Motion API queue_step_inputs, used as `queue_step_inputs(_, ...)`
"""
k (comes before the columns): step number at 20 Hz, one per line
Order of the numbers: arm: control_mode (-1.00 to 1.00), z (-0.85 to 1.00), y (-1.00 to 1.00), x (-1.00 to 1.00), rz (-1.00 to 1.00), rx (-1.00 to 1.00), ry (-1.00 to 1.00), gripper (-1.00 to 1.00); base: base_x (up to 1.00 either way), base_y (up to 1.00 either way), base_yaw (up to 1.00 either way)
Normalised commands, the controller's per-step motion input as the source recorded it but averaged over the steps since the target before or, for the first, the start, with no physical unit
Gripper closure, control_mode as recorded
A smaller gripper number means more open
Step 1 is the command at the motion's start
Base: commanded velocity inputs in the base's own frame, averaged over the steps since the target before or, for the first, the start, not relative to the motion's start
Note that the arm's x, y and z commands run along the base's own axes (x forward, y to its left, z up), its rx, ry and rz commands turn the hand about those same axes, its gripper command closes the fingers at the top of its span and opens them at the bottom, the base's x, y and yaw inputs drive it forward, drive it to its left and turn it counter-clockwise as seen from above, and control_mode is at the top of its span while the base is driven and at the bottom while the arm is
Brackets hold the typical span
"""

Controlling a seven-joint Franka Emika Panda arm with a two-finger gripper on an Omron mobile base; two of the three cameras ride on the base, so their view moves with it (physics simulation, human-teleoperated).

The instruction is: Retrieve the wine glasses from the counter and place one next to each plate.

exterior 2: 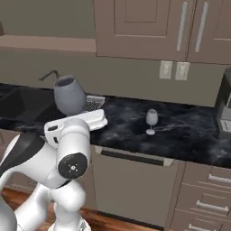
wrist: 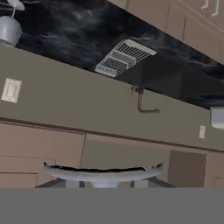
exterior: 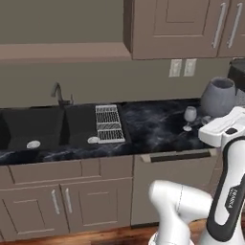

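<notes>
A: What is the room showing right now?

B: A black marble counter [exterior: 153, 127] with white veining is running along the far wall, sitting on taupe cabinets [exterior: 72, 191]. A dark double sink [exterior: 43, 127] with a thin faucet [exterior: 58, 93] is lying at its left, and a ribbed grey drainer [exterior: 108, 123] is resting across the sink's right edge.

A: And above the counter?

B: Taupe wall cupboards [exterior 2: 149, 27] with long metal handles are hanging there, and two pale wall outlets [exterior 2: 173, 70] are sitting on the wall below them.

A: Where are the glasses?

B: One wine glass [exterior 2: 151, 121] is standing upright on the counter, right of the drainer and well apart from it. The other glass [exterior 2: 69, 94] is being carried up in the air at the end of the arm, near the cameras, its bowl open at the top.

A: So the gripper is closed?

B: The gripper [wrist: 103, 183] is clamping that raised glass; in the hand view its round foot is sitting right at the fingertips.
</notes>
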Motion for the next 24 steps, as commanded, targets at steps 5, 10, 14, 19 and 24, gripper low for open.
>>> queue_step_inputs(5,1.00,0.00,0.00,0.00,0.00,0.00,0.00,1.00,-0.03,0.39,0.91)
queue_step_inputs(10,1.00,0.00,0.00,0.00,0.00,0.00,0.00,1.00,0.00,0.00,1.00)
queue_step_inputs(14,1.00,0.00,0.00,0.00,0.00,0.00,0.00,1.00,-0.03,0.22,0.90)
queue_step_inputs(19,1.00,0.00,0.00,0.00,0.00,0.00,0.00,1.00,-0.03,0.64,0.83)
queue_step_inputs(24,1.00,0.00,0.00,0.00,0.00,0.00,0.00,1.00,0.00,0.25,0.99)
